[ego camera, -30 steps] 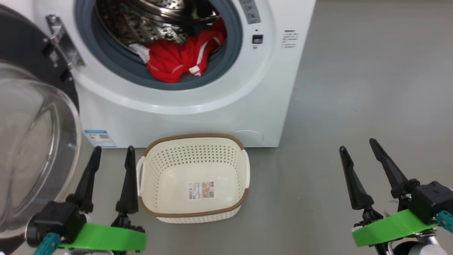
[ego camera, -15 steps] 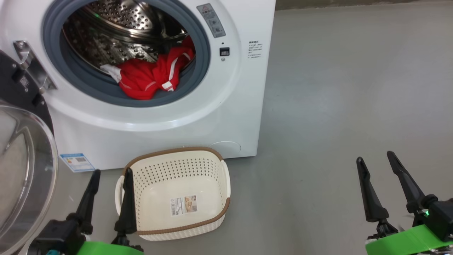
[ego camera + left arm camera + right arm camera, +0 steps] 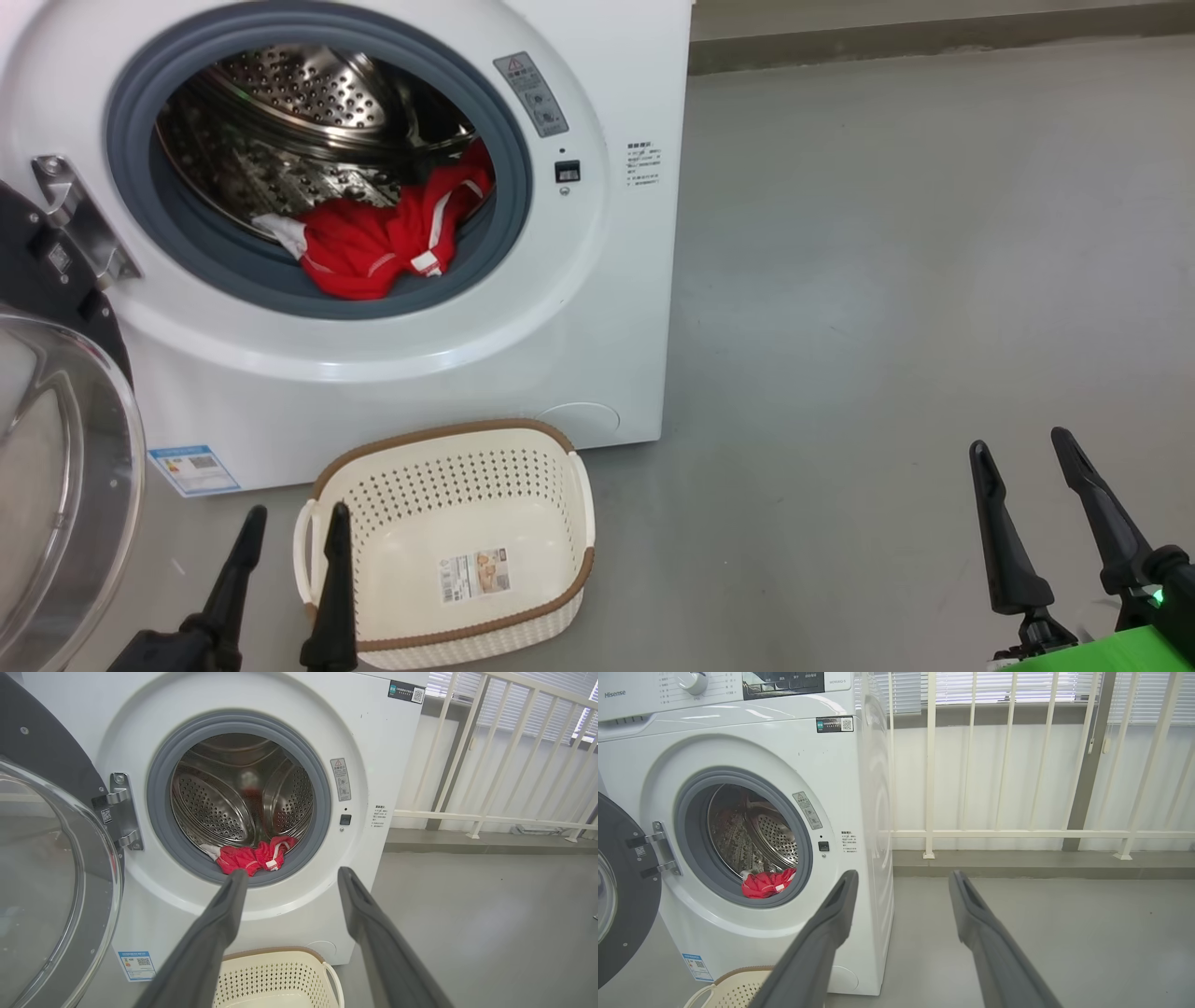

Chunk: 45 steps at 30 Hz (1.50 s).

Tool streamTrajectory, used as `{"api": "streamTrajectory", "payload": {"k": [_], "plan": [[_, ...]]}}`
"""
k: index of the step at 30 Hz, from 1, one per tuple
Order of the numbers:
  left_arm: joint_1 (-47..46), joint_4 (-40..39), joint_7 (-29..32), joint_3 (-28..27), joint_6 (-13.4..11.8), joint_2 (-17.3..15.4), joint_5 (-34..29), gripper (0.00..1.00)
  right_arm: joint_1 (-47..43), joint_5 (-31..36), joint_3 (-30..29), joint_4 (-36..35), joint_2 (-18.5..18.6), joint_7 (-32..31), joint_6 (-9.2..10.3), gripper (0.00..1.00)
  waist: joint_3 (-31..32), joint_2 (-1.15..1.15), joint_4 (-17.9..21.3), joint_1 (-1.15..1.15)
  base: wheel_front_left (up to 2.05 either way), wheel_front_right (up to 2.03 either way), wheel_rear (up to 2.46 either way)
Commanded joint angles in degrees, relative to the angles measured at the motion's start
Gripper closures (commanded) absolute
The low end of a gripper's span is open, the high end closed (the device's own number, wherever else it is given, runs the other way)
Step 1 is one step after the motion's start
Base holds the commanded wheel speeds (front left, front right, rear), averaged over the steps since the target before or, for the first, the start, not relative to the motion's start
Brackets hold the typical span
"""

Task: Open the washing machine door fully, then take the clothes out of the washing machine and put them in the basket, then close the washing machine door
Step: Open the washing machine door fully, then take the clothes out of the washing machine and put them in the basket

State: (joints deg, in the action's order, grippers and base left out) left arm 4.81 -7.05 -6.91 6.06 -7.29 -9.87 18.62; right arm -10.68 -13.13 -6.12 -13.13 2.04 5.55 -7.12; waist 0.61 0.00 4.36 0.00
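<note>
The white washing machine (image 3: pixel 560 308) (image 3: pixel 383 765) (image 3: pixel 859 788) stands with its door (image 3: pixel 56 467) (image 3: pixel 51 877) (image 3: pixel 616 891) swung wide open to the left. Red clothes (image 3: pixel 378 243) (image 3: pixel 252 856) (image 3: pixel 766 884) with white trim lie at the drum's front lip, on the grey gasket. The cream basket (image 3: pixel 448 546) (image 3: pixel 275 975) (image 3: pixel 733 989) sits empty on the floor before the machine. My left gripper (image 3: pixel 294 518) (image 3: pixel 292 875) is open beside the basket's left handle. My right gripper (image 3: pixel 1022 448) (image 3: pixel 901 877) is open over bare floor at the right, far from the machine.
Grey floor (image 3: pixel 887 280) spreads to the right of the machine. A white railing (image 3: pixel 1017 788) (image 3: pixel 490 765) runs along the wall behind. The open door's glass bowl bulges out close to my left arm.
The head camera has tilted up and pulled back, so machine and basket sit lower and further left in view. Both grippers show lower in the frame, still open. Clothes unchanged.
</note>
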Motion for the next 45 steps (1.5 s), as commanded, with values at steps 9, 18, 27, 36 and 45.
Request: {"api": "streamTrajectory", "payload": {"k": [9, 18, 27, 36, 45], "plan": [[-1.2, -1.4, 0.1, -1.5, -0.7, -1.0, -0.6, 0.0, 0.2, -1.0, 1.2, -1.7, 0.8, 0.3, -0.36, 0.0, 0.4, 0.0, 0.4, 0.0, 0.0, 0.0, 0.0], [-1.5, -0.5, 0.0, -1.1, -1.2, -1.0, -0.7, 0.0, -0.1, -1.1, 1.1, -2.0, 0.8, -0.1, -0.36, 0.0, 0.9, 0.0, -0.3, 0.0, 0.06, -0.06, 0.0], [-1.6, -0.7, 0.3, -0.4, -1.3, -1.3, -0.9, 0.0, -0.5, -1.4, 1.4, -2.5, 0.8, -0.5, -0.36, 0.0, 1.4, 0.0, -0.9, 0.0, 0.99, -0.99, 0.0], [-1.6, -1.7, -0.9, -0.3, -0.9, -1.5, -0.1, 0.0, -0.6, -1.7, 1.5, -2.2, 0.8, -0.5, -0.36, 0.0, 1.0, 0.0, -1.2, 0.0, 1.5, -1.48, -0.02], [-1.9, -1.7, -1.0, 0.1, -1.7, -1.5, -0.9, 0.0, -0.5, -1.6, 1.3, -2.3, 0.8, -0.8, -0.36, 0.0, 0.6, 0.0, -1.8, 0.0, 0.36, -0.36, 0.0]]}}
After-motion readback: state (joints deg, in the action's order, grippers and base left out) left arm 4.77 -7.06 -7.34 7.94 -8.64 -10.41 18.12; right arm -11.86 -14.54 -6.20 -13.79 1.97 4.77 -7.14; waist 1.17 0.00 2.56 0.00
